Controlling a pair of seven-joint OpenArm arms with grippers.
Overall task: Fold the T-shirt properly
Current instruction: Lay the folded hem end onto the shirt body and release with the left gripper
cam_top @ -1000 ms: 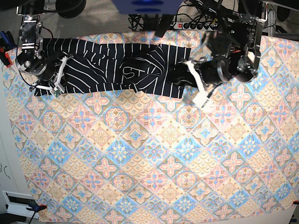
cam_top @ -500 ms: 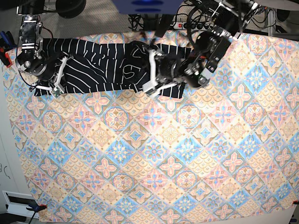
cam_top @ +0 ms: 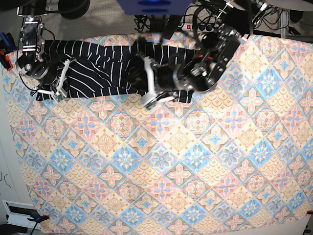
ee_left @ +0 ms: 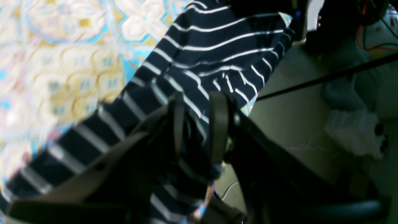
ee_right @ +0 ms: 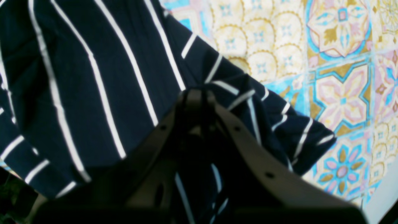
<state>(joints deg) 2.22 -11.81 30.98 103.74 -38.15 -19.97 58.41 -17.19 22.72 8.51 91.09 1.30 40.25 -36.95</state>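
Note:
The dark navy T-shirt (cam_top: 105, 68) with thin white stripes lies bunched along the far edge of the table. My right gripper (cam_top: 58, 93) is at the shirt's left end; in the right wrist view the right gripper (ee_right: 196, 95) is shut, with a fold of the T-shirt (ee_right: 102, 81) pinched at its tips. My left gripper (cam_top: 148, 99) hangs over the middle of the shirt. Seen from the left wrist, the left gripper (ee_left: 197, 123) is part open over striped T-shirt (ee_left: 214, 53) fabric that runs between its two fingers (ee_left: 218, 124).
A pastel floral-tile tablecloth (cam_top: 161, 161) covers the table. A power strip and cables (cam_top: 203, 25) sit just past the far edge. A clamp (cam_top: 5, 51) grips the left side and another clamp (cam_top: 36, 218) the front left corner. Floor (ee_left: 295, 124) lies beyond the far edge.
My left arm has swept leftward along the far edge, leaving the shirt's right end where it lay. The right arm and its hold have not moved.

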